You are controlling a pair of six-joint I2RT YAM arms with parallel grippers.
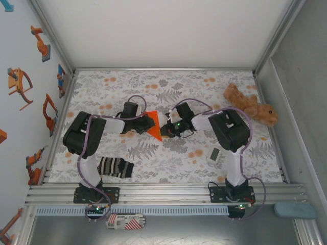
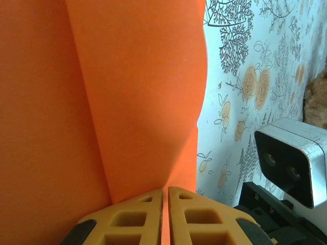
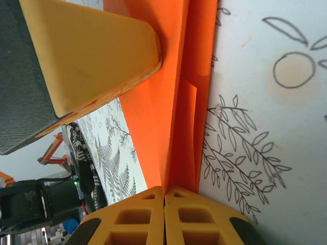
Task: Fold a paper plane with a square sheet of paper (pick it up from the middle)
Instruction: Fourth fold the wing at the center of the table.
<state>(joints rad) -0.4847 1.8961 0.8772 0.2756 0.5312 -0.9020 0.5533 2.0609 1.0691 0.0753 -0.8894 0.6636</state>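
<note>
The square sheet of paper [image 1: 155, 128] is bright orange and folded into a pointed, layered shape, held up off the patterned table between both grippers. My left gripper [image 1: 147, 123] is shut on its left side. In the left wrist view the paper [image 2: 127, 92] rises from between the closed fingertips of this gripper [image 2: 165, 192], with a crease running up it. My right gripper [image 1: 168, 128] is shut on the other side. In the right wrist view the folded layers [image 3: 179, 102] run up from that gripper [image 3: 164, 190], and a left finger [image 3: 92, 51] presses the paper higher up.
A brown plush toy [image 1: 250, 106] lies at the back right. A striped black-and-white sock [image 1: 115, 167] lies by the left arm's base. A small white device [image 1: 214, 154] sits near the right arm. The right wrist camera [image 2: 291, 163] is close beside the paper.
</note>
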